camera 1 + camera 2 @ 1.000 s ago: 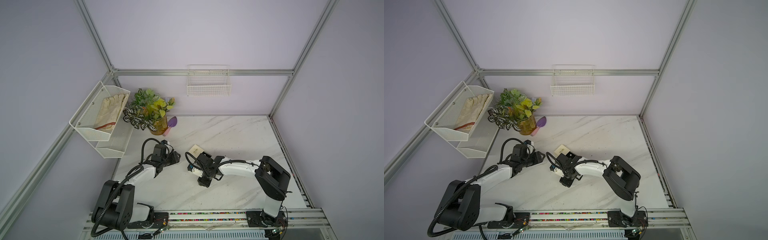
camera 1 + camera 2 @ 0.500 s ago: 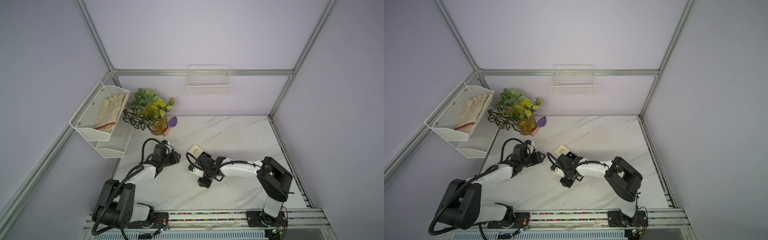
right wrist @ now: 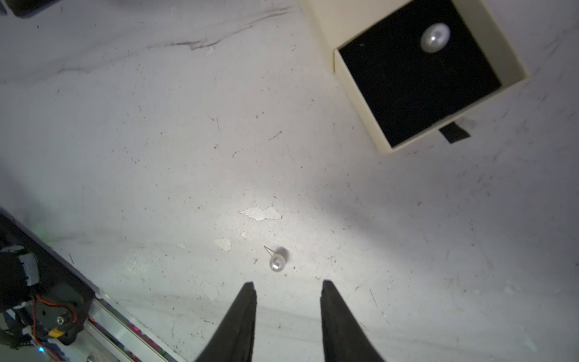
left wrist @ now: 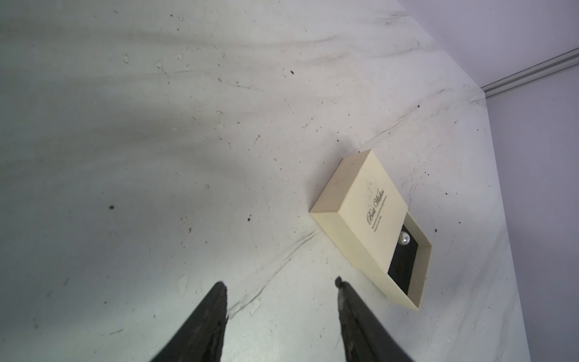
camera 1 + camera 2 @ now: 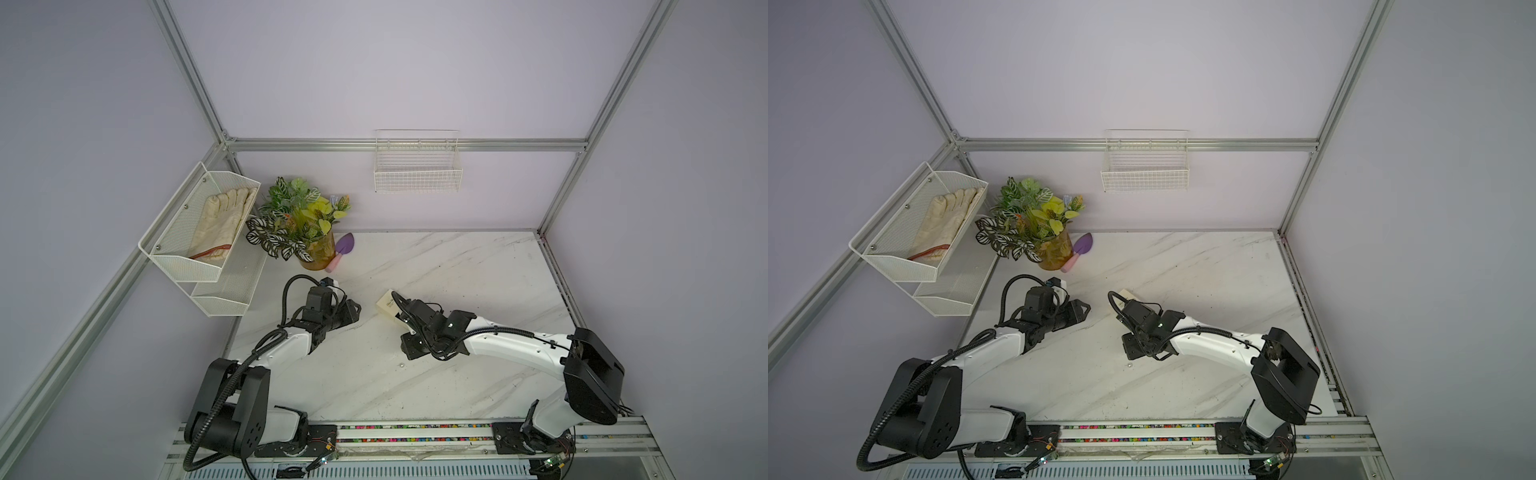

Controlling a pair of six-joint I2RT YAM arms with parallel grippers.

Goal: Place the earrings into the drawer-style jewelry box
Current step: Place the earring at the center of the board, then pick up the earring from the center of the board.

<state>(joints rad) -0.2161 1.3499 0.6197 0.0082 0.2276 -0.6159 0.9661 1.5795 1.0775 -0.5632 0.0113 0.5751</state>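
One pearl stud (image 3: 435,38) lies in the drawer-style jewelry box (image 4: 363,200), on the black lining of its pulled-out tray (image 3: 407,94). The other stud (image 3: 277,262) lies loose on the marble surface (image 3: 156,141) just ahead of our right jaws, which stand partly open and empty; our left jaws, likewise parted and empty, hover near the box. We judge the risk is the round bead rolling or squirting away if our tips close off-centre or nudge its thin post first.

The small square cream-coloured cardboard jewelry box (image 4: 354,194) carried the dark script words "Best Wishes" on its lid; the smaller print under them was too fine to read.
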